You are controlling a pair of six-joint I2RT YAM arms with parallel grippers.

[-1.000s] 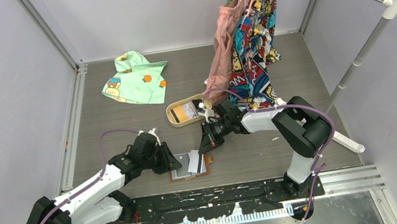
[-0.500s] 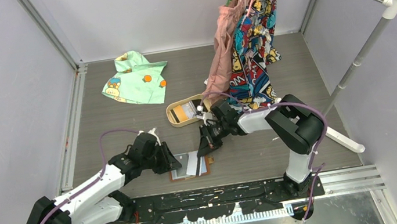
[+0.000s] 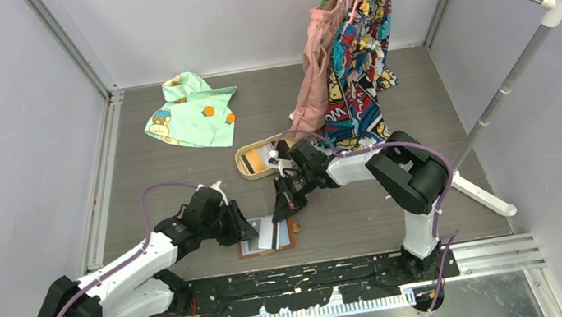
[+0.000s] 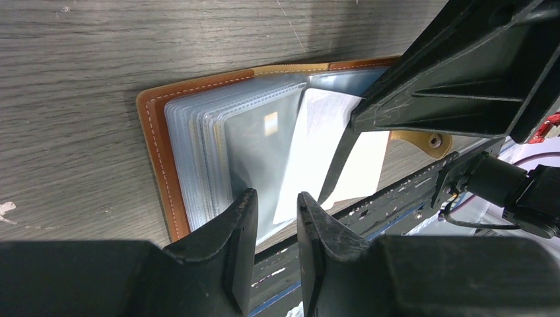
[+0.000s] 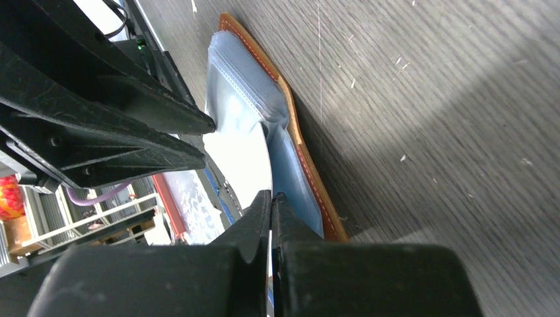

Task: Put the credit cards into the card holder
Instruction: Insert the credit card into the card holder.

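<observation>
The brown leather card holder (image 3: 255, 247) lies open near the table's front edge, its clear sleeves fanned out (image 4: 218, 145). My right gripper (image 3: 279, 210) is shut on a white card (image 3: 276, 232) and holds it edge-down against the sleeves; the card shows in the left wrist view (image 4: 323, 139) and the right wrist view (image 5: 241, 158). My left gripper (image 3: 248, 231) sits low at the holder's left side, its jaws a narrow gap apart (image 4: 276, 198) over the sleeves' edge, with nothing clamped. More cards, one orange (image 3: 260, 160), lie in the tan tray.
The tan oval tray (image 3: 246, 169) stands just behind the holder. A green printed garment (image 3: 192, 109) lies at the back left. Pink and patterned clothes (image 3: 346, 58) hang from a rack (image 3: 500, 86) at the right. The black base rail (image 3: 319, 273) runs along the front.
My right gripper has moved slightly left with the white card, still over the open holder's sleeves. The left arm has barely moved.
</observation>
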